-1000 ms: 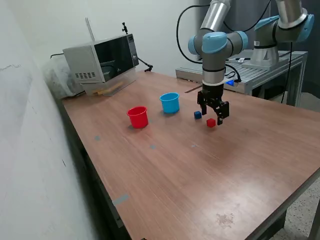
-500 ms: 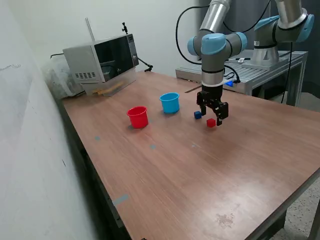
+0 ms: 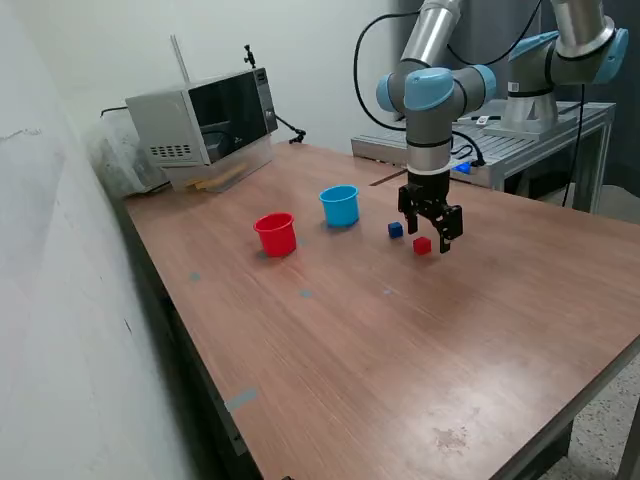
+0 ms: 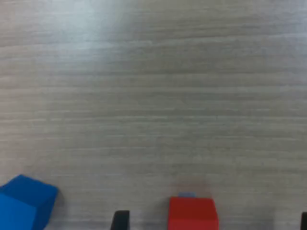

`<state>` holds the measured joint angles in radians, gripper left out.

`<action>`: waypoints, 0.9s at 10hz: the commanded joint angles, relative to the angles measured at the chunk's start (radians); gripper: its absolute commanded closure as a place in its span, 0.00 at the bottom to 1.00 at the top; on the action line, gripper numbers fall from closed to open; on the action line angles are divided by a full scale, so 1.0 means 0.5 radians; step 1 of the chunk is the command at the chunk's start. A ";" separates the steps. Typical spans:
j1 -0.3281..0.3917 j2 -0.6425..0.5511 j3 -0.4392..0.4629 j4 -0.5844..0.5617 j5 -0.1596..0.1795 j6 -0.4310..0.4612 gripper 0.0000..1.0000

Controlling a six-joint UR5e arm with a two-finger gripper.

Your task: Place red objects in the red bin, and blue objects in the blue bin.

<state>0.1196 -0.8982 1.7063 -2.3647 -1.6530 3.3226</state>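
One small red cube [image 3: 422, 245] and one dark blue cube [image 3: 396, 229] lie on the wooden table. My gripper [image 3: 433, 234] hangs just above the red cube, open and empty. In the wrist view the red cube [image 4: 193, 214] sits between my two fingertips [image 4: 120, 221], and the blue cube [image 4: 25, 205] lies off to one side. The red cup [image 3: 276, 234] and the light blue cup [image 3: 340, 205] stand upright toward the exterior view's left of the cubes. No other cubes show.
A microwave [image 3: 205, 120] stands at the table's far corner on the exterior view's left. A metal bench [image 3: 545, 130] with a second arm stands behind the table. A white wall runs along the left.
My gripper has shifted slightly toward the exterior view's right above the red cube. The cubes and cups have not moved.
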 commanded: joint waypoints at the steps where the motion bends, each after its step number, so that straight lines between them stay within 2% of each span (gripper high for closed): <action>1: 0.006 0.002 0.005 0.002 0.017 0.000 0.00; 9: 0.003 0.026 -0.019 -0.008 0.017 0.000 0.00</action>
<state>0.1215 -0.8921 1.7032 -2.3676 -1.6445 3.3226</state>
